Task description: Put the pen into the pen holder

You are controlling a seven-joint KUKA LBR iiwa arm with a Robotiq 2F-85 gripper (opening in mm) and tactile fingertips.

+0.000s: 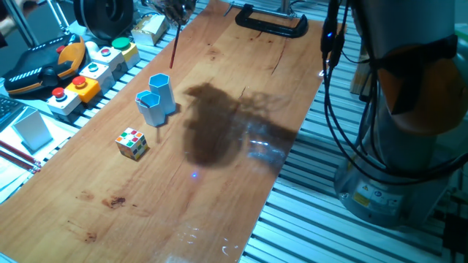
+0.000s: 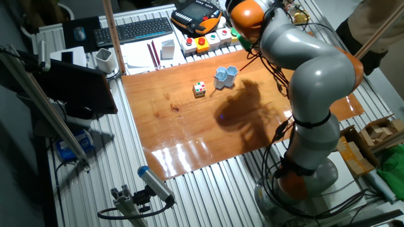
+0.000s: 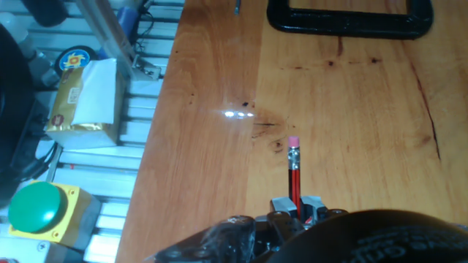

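My gripper (image 1: 172, 9) is high over the far end of the wooden table, shut on the pen (image 1: 175, 44), a thin red stick that hangs down from it. In the hand view the pen (image 3: 295, 175) sticks out between the fingertips (image 3: 281, 206) with its pale pink end toward the table; the gripper (image 3: 296, 207) is at the bottom edge. The pen holder (image 1: 161, 90), the taller light-blue hexagonal cup, stands upright on the table, below and nearer the camera than the pen's tip. It also shows in the other fixed view (image 2: 231, 74). The shorter matching cup (image 1: 150, 107) touches it.
A colour cube (image 1: 132, 143) lies near the cups. Button boxes (image 1: 88, 73) line the table's left edge. A black clamp (image 1: 270, 22) sits at the far end. A yellow box (image 3: 84, 102) and a green button (image 3: 36, 207) are off the table edge.
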